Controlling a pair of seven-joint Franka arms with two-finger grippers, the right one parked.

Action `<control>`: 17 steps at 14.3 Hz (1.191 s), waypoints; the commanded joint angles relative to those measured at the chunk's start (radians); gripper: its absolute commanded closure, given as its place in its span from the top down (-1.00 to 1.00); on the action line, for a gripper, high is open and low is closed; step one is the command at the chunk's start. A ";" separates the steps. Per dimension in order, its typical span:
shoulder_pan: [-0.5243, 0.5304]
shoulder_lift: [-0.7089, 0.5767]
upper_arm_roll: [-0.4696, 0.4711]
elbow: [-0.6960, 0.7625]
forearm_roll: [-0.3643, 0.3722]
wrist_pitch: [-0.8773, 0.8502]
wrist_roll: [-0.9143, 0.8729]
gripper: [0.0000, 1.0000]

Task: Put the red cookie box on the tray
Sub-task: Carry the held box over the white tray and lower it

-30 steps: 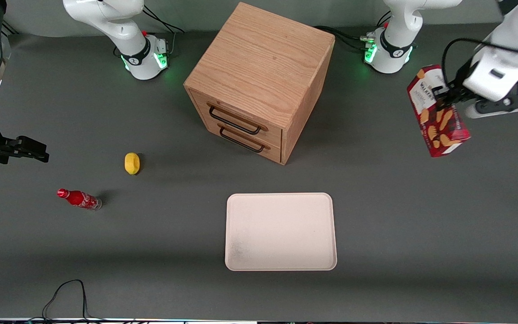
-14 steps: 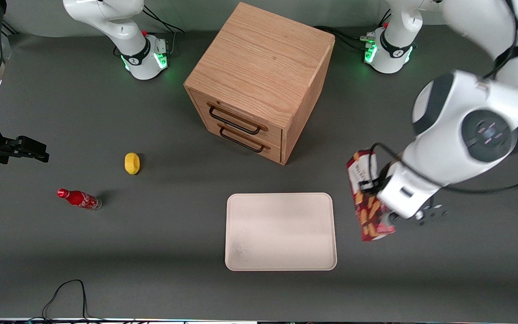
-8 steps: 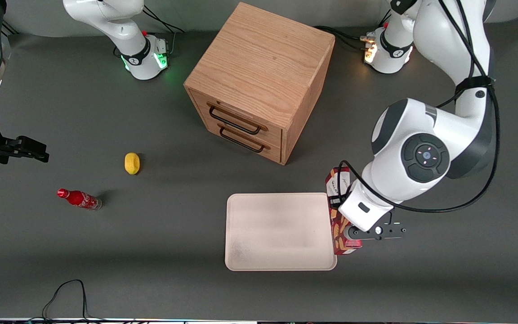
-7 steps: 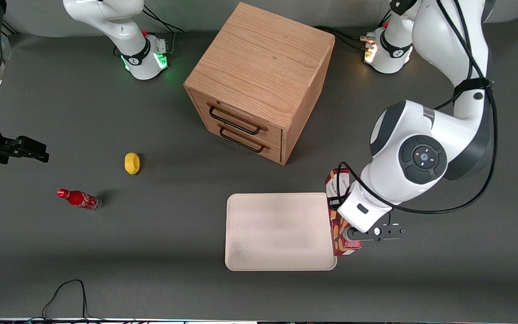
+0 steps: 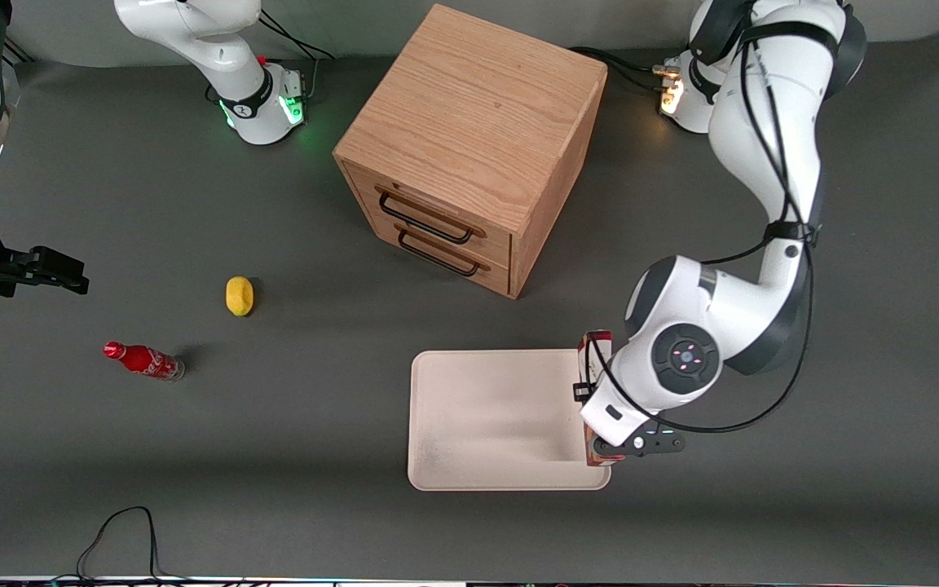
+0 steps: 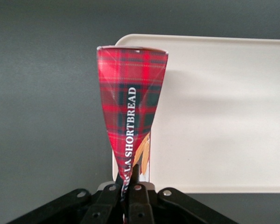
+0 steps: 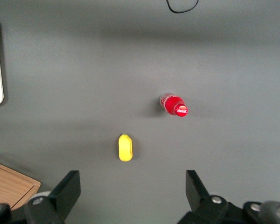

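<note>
Over the tray's (image 5: 502,420) edge toward the working arm's end of the table, the gripper (image 5: 600,432) hangs with its fingers pinched tight on one end of the box (image 5: 593,350). In the front view the box runs along that short edge over the rim, mostly covered by the wrist, with one red end showing at the corner of the tray farther from the front camera and a sliver showing near the nearer corner. Whether its underside touches the tray cannot be told.

The wrist view shows the box (image 6: 130,107) reaching away from the gripper (image 6: 129,186), its long side lying about over the tray's (image 6: 224,116) rim, part above cream surface and part above the grey table (image 6: 42,112). The rest of the tray is bare and open toward the parked arm's end. The cabinet (image 5: 473,143) stands well apart from the tray, farther from the front camera, its two drawers facing the tray with open table between. A lemon (image 5: 240,295) and a bottle (image 5: 143,360) lie far off toward the parked arm's end.

The box is red tartan with dark green bands, white lettering reading "SHORTBREAD" along one narrow face, and a tan biscuit printed beside it. The end in the grip is squeezed flat.
</note>
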 commanded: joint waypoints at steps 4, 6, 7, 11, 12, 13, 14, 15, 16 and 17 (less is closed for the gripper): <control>-0.022 0.042 0.011 -0.013 0.043 0.092 0.011 -1.00; -0.022 0.056 0.011 -0.013 0.041 0.112 0.000 -1.00; -0.022 0.063 0.011 -0.013 0.043 0.122 0.000 -1.00; -0.022 0.086 0.013 -0.013 0.043 0.138 -0.002 -1.00; -0.022 0.093 0.013 -0.013 0.044 0.139 -0.003 -1.00; -0.022 0.096 0.013 -0.014 0.043 0.144 -0.005 -1.00; -0.022 0.094 0.013 -0.020 0.043 0.144 -0.019 -1.00; -0.022 0.094 0.013 -0.020 0.044 0.143 -0.058 -0.48; -0.022 0.094 0.013 -0.022 0.049 0.143 -0.095 0.10; -0.024 0.093 0.013 -0.028 0.052 0.143 -0.105 0.33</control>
